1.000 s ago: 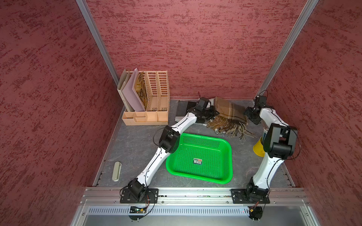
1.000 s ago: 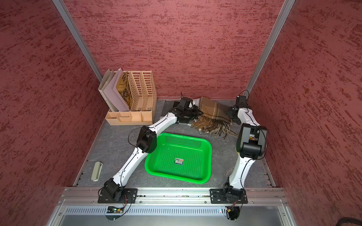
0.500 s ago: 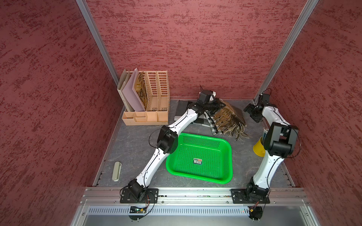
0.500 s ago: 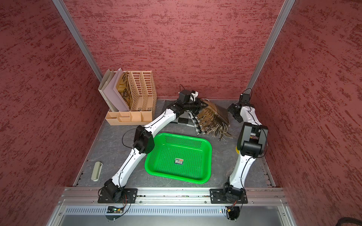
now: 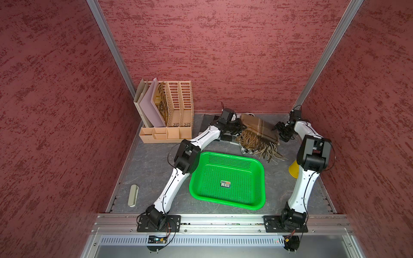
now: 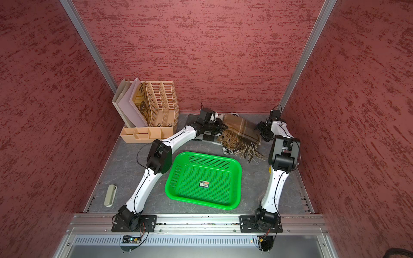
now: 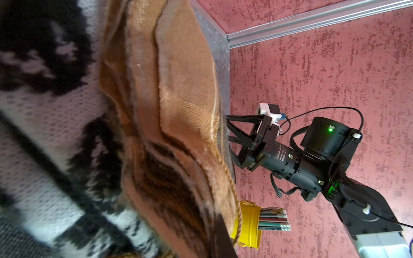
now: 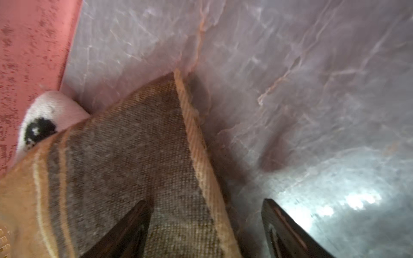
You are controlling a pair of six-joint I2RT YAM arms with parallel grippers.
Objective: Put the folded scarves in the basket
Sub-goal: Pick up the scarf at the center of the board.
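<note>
Scarf [image 5: 259,127] has dropped back flat between the pincers after that half-lift. Left pincer [image 5: 241,129] is clamped on its near edge. Right pincer [image 5: 279,133] is open, straddling the far edge. Bite all layers, lift level, carry the fringe over the basket [image 5: 228,160] rim behind both pincers. Grey tabletop [image 5: 152,169] looks slick; red walls [image 5: 223,55] sit close.

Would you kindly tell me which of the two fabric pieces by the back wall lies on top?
The brown plaid fringed scarf lies on top; the black-and-white knitted cloth sits beneath it, peeking out at its edges.
</note>
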